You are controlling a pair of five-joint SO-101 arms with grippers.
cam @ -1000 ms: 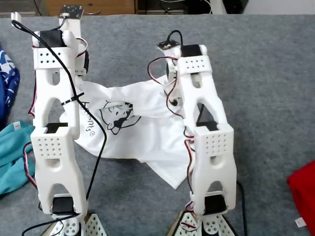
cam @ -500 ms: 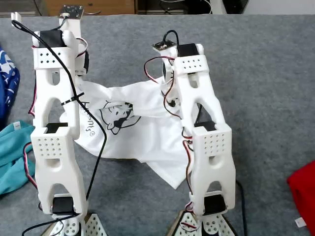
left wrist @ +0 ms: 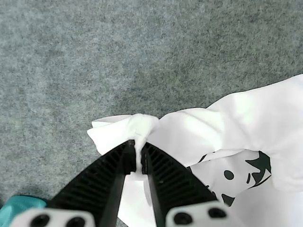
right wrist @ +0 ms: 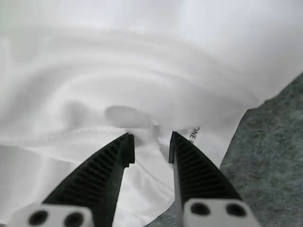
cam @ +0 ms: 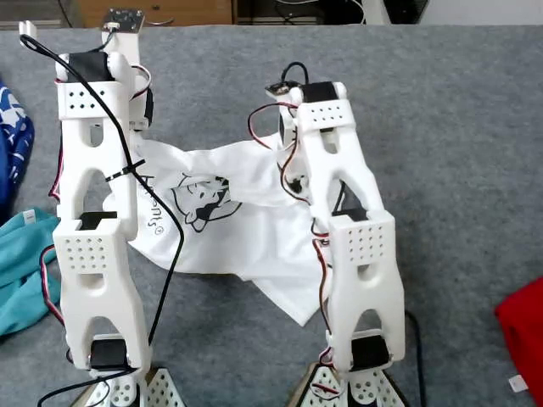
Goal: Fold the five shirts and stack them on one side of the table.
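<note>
Plainly, the white shirt (cam: 242, 233) lies spread and rumpled on the table (cam: 458, 127), printed side up, between the two arms. The left jaws are clenched on a small pinch of its edge, the cloth bunched right between their tips, with bare table just beyond them. The right jaws stand parted over a soft fold. A ridge of cloth sits in their gap, though I cannot tell whether it is caught or merely lies beneath them.

To fold well, I judge the right jaws should close on the edge alone, not a deep bunch, before either arm lifts. Both should then rise level and travel together, so the shirt goes over in one straight crease rather than dragging crooked.

The grey table looks felted and may cling to the cloth. Well away from both jaws lie a teal shirt (cam: 21, 271), a blue patterned shirt (cam: 13, 136) and a red shirt (cam: 522, 326), all unfolded. Beyond the table stands wooden furniture (cam: 170, 10).
</note>
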